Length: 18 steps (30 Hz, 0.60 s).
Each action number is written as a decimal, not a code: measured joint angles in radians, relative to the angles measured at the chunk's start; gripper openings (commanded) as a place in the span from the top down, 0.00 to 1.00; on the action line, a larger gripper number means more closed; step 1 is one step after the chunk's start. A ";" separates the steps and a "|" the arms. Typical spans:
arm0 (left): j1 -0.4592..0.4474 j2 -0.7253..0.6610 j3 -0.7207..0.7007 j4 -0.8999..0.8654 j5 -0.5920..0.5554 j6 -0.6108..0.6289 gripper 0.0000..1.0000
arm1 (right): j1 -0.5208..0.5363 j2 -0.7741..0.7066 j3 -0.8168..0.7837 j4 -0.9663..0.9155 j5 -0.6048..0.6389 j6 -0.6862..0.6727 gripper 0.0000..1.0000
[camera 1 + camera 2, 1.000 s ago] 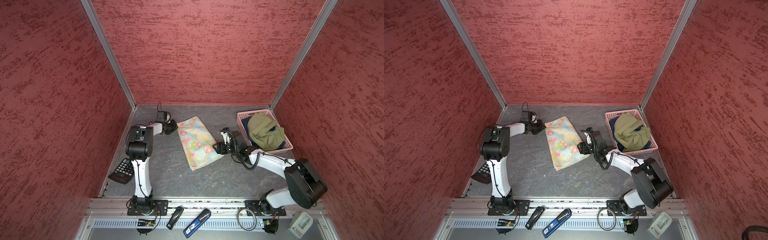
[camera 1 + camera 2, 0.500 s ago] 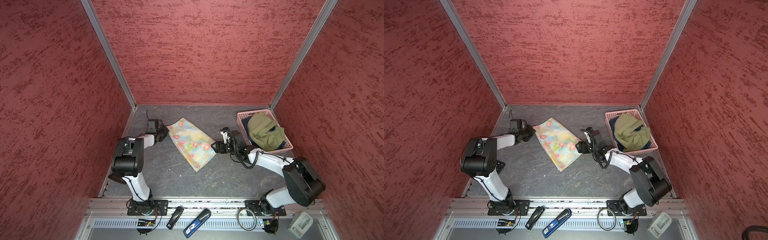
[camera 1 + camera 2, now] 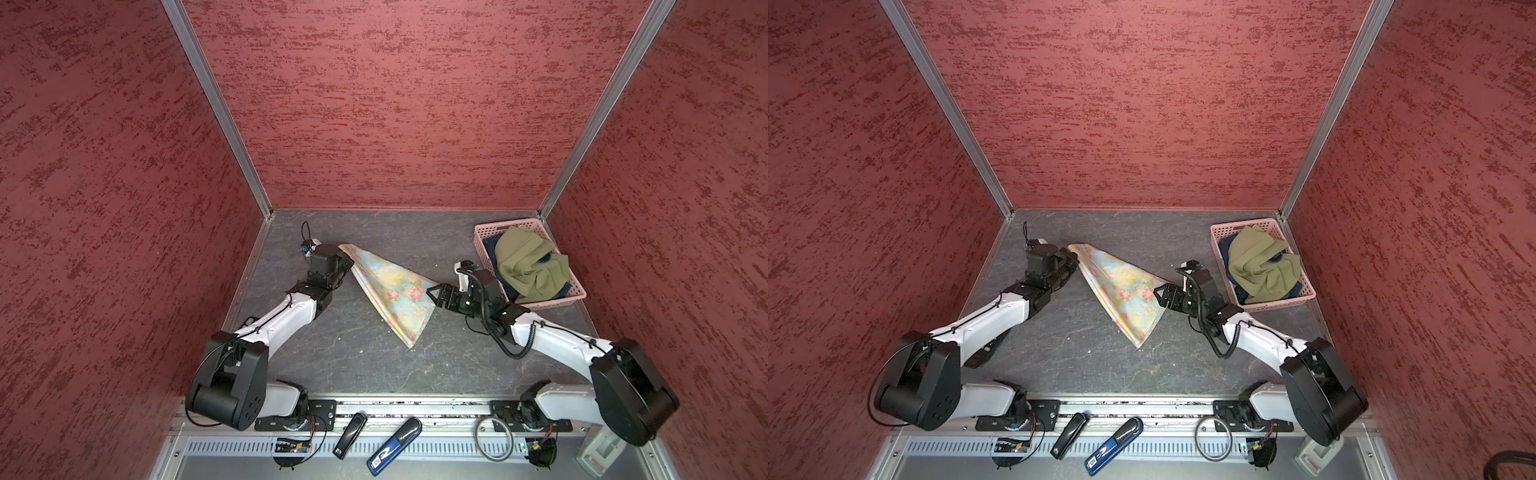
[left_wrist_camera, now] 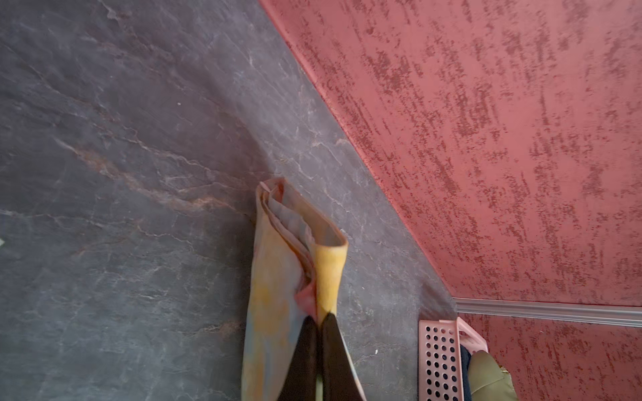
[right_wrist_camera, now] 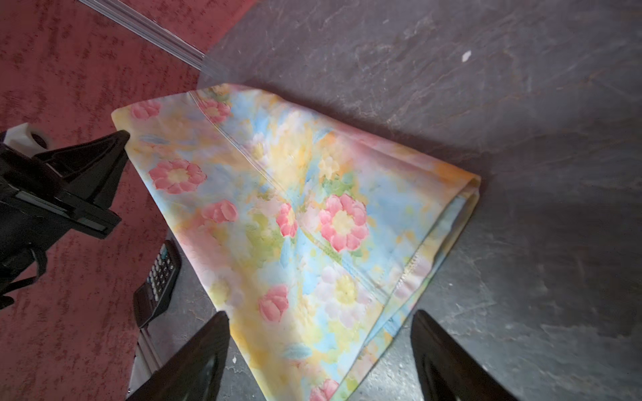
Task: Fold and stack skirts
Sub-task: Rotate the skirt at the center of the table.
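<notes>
Three skirts, two grippers. The floral skirt (image 3: pixel 390 291) is lying folded mid-table, its 10 o'clock corner raised — the left gripper (image 3: pixel 348 261) is pinching it there. The right gripper (image 3: pixel 432 293) is gaping at its 3 o'clock edge, fingers (image 5: pixel 208 347) straddling the hem. In the basket (image 3: pixel 552 300) at 2 o'clock, the olive skirt (image 3: pixel 528 266) is mostly hiding the dark-blue skirt (image 3: pixel 495 253).

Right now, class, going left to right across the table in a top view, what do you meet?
left gripper → floral skirt → right gripper → basket
</notes>
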 measured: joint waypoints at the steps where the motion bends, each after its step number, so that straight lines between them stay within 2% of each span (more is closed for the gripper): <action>1: -0.009 -0.004 0.000 0.000 -0.016 -0.002 1.00 | 0.000 -0.011 -0.002 0.003 0.000 0.012 0.17; 6: -0.038 -0.002 0.004 -0.032 -0.077 -0.012 1.00 | 0.002 -0.061 -0.013 0.005 0.002 0.119 0.15; 9: -0.047 0.004 0.019 -0.041 -0.101 -0.018 1.00 | 0.025 -0.093 -0.012 -0.010 0.025 0.139 0.14; 15: -0.051 0.004 0.028 -0.053 -0.127 -0.026 1.00 | 0.107 -0.121 -0.011 -0.015 0.105 0.001 0.14; 18: -0.051 0.003 0.024 -0.060 -0.136 -0.030 1.00 | 0.126 -0.101 -0.011 -0.011 0.111 -0.002 0.15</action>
